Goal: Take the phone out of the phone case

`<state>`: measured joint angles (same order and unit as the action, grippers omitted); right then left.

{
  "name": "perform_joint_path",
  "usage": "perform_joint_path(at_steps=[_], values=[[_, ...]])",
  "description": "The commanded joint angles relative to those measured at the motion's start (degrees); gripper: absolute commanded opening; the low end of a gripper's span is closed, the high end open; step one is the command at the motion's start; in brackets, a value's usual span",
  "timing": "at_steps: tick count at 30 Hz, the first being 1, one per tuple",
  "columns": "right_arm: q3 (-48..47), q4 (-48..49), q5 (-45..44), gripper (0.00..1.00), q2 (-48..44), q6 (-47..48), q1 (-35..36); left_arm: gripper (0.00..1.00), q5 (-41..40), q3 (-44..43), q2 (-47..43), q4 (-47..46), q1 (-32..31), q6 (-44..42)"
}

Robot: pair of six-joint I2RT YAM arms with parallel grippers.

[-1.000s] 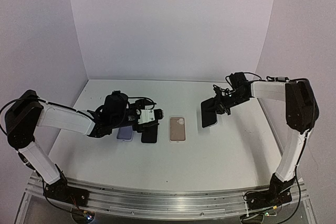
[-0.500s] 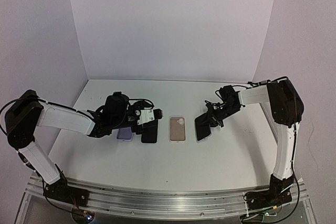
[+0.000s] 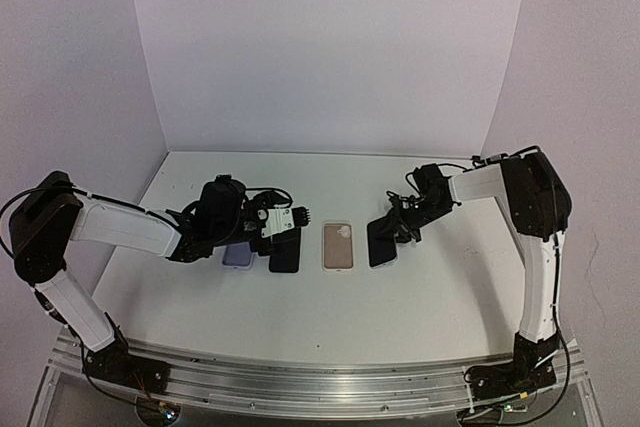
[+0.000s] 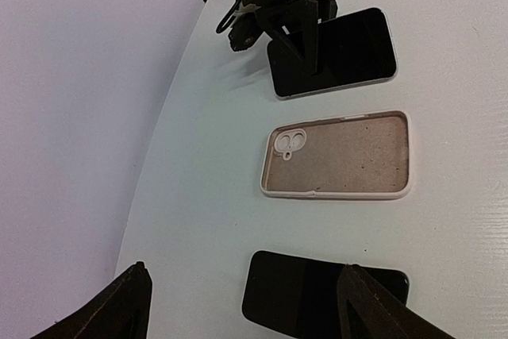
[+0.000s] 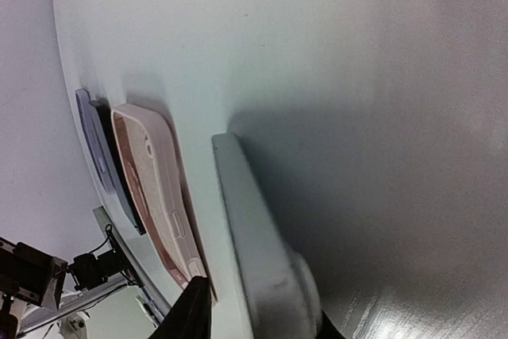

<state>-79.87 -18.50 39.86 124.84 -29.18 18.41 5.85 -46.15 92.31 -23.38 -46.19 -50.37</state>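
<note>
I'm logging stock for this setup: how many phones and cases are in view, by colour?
Black: 2, the left phone and the right phone
Beige: 1, an empty case
Lilac: 1, a lilac item, phone or case unclear
Total: 4

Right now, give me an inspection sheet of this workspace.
Surface: white table, matte.
Job's things: empty pink phone case, open side up; black phone beside it, apart.
Clutter: second black phone; lavender phone or case, cannot tell which.
Grippers: right gripper opening at the black phone's end; left gripper open above the second black phone.
Cables: black wrist cables on both arms.
Surroundings: plain pale walls; metal rail along the table's front.
</note>
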Motion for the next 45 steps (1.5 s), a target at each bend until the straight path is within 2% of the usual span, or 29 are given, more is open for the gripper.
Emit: perform_joint_path(at_steps=[1, 4, 9, 18, 24, 36, 37, 39, 40, 45], values=[[-0.6, -1.0, -3.0, 0.36, 0.4, 0.0, 0.1, 0.82, -0.4, -1.1, -1.5, -0.8, 0.0, 0.8], [-0.9, -2.2, -4.0, 0.42, 0.5, 0.7, 0.2, 0.82, -0.3, -1.1, -1.4, -0.8, 0.1, 1.1], [-2.6, -7.1, -8.3, 0.44, 0.5, 3.3, 0.2, 0.82, -0.2, -1.4, -1.4, -0.7, 0.1, 1.1], [-0.3, -10.9, -13.1, 0.44, -1.9, 3.7, 0.3, 0.82, 0.0, -1.4, -1.0, -0.8, 0.0, 1.4], [-1.7, -11.9, -14.7, 0.46, -1.8, 4.2, 0.3, 0.82, 0.0, -1.5, -1.0, -1.0, 0.1, 1.4], [-5.4, -18.5, -25.3, 0.48, -5.0, 7.8, 0.3, 0.82, -0.8, -1.2, -1.6, -0.2, 0.3, 3.3], [-5.8, -19.0, -26.9, 0.51, -5.6, 7.4, 0.6, 0.82, -0.8, -1.4, -1.6, 0.0, 0.4, 3.5], [-6.7, -20.1, -32.3, 0.85, -7.7, 6.7, 2.9, 0.82, -0.8, -1.4, -1.6, 0.2, 0.6, 3.8], [-7.0, -20.4, -36.1, 0.97, -8.7, 6.3, 4.4, 0.82, -0.8, -1.4, -1.6, 0.2, 0.7, 3.8], [-8.3, -20.8, -49.0, 0.98, -9.3, 4.4, 10.8, 0.82, -0.6, -1.4, -1.6, 0.2, 0.6, 4.1]])
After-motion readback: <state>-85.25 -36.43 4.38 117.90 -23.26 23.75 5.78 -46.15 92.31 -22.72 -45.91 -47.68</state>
